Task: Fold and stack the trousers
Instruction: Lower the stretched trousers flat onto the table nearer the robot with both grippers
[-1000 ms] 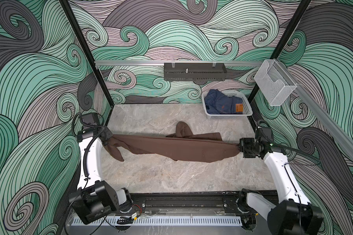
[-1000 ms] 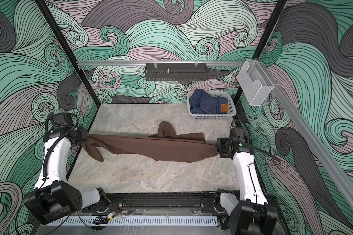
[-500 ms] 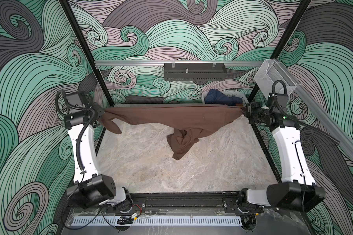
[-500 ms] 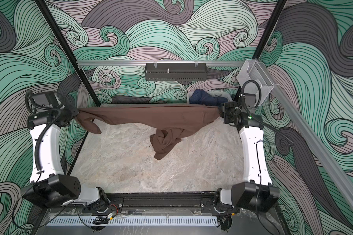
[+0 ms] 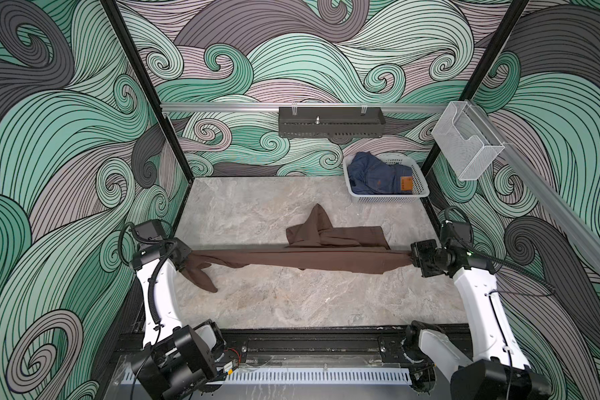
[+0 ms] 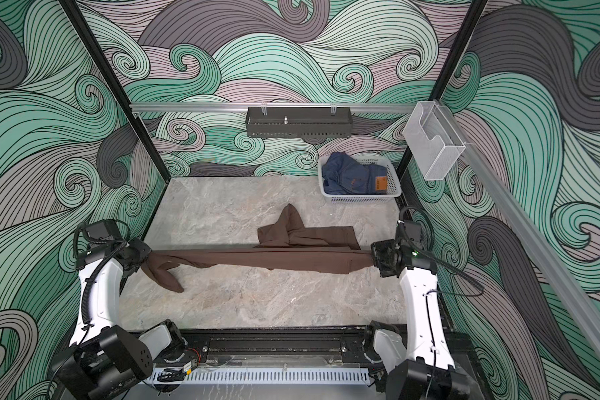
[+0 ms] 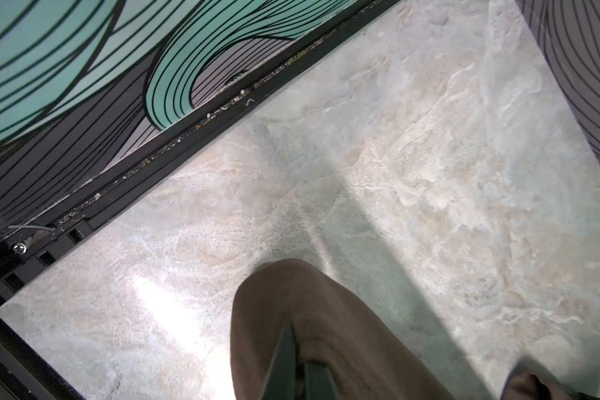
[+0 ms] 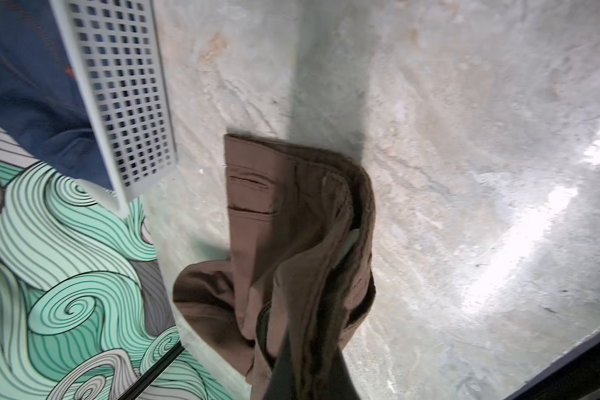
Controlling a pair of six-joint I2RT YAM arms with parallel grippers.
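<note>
The brown trousers hang stretched between the left pincer and right pincer, each pinching one end.

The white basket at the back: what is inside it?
A crumpled blue denim garment with an orange-brown patch lies in the white basket. Whatever lies beneath it is covered, so I cannot tell.

The trousers are seen as soft, matt brown cloth; the worktop is finished like pale marble, smooth with a faint sheen; the basket is moulded in white perforated plastic; the jeans are blue denim.
</note>
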